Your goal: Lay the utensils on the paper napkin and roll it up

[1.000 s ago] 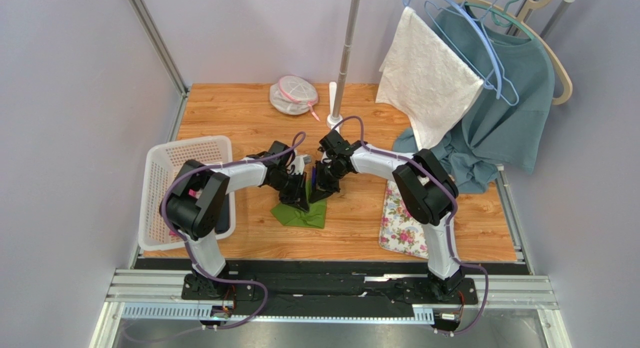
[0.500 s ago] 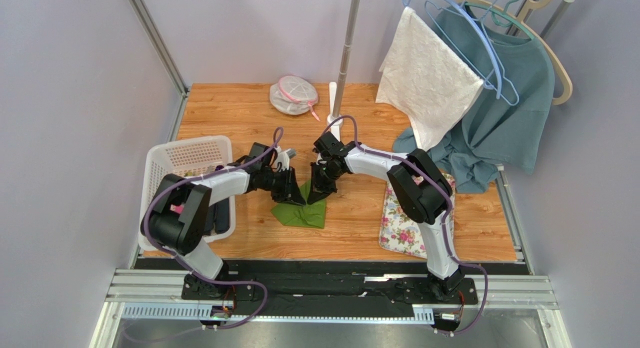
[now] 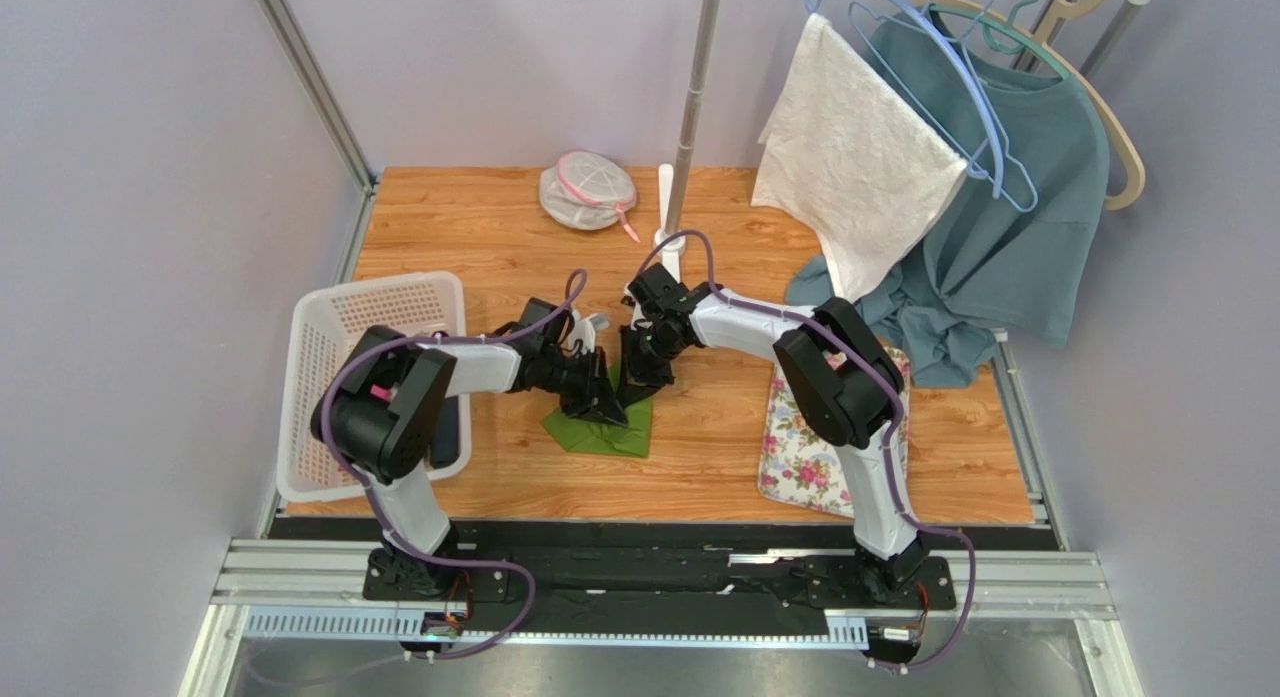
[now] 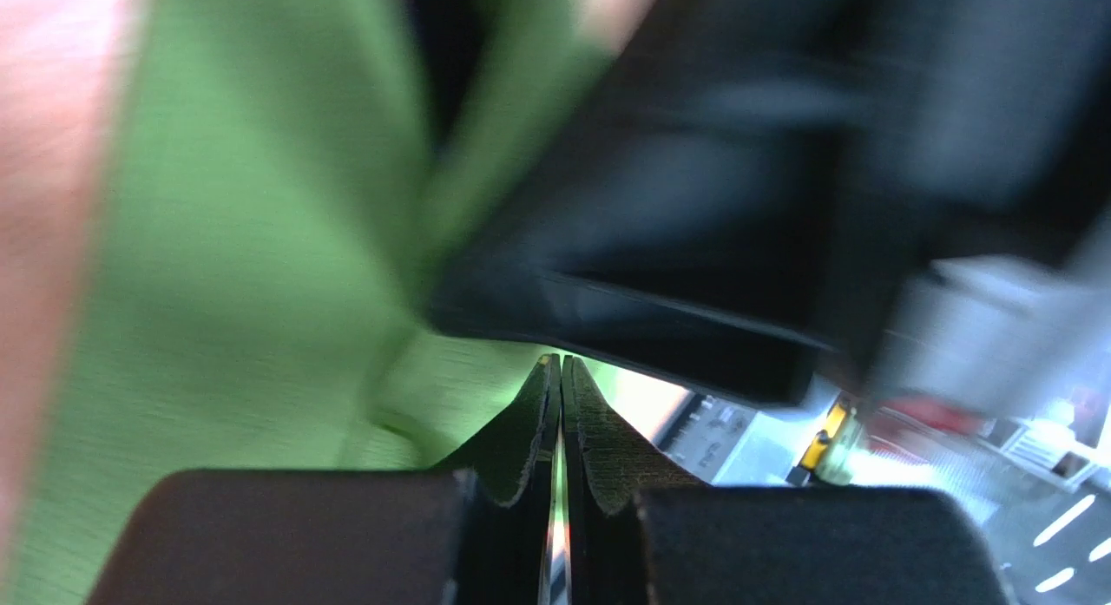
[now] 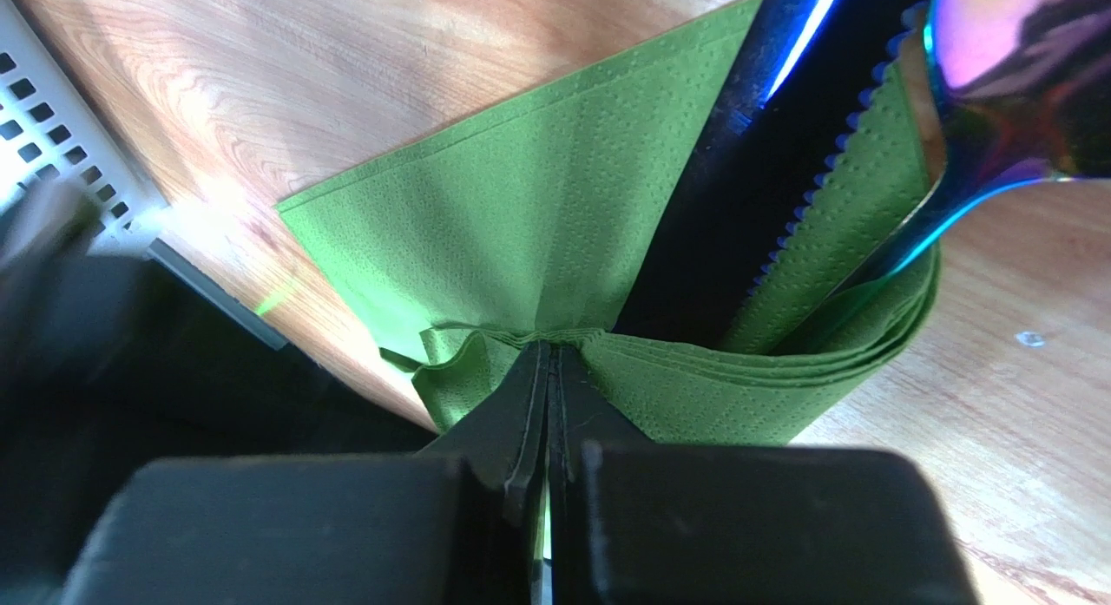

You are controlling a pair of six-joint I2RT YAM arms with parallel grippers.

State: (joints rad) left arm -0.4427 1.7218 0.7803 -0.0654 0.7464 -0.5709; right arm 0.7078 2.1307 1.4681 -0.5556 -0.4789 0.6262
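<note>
Left tool point(image 4: 562, 377) sits further right now, on the napkin point(image 5: 522, 215), jaws shut. Right tool point(image 5: 545, 351) pinches its fold. A tug could spill the utensils point(image 5: 743, 202).

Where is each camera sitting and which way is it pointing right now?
Top camera: high behind the arm bases, looking down on the table; both arms show whole, left gripper and right gripper meeting over the green napkin.
Left wrist: rides the left arm, looking along its shut fingers at the napkin up close.
Right wrist: rides the right arm, looking down past its fingers, which pinch the napkin fold wrapping the utensils.
Shared: all three show the napkin.
</note>
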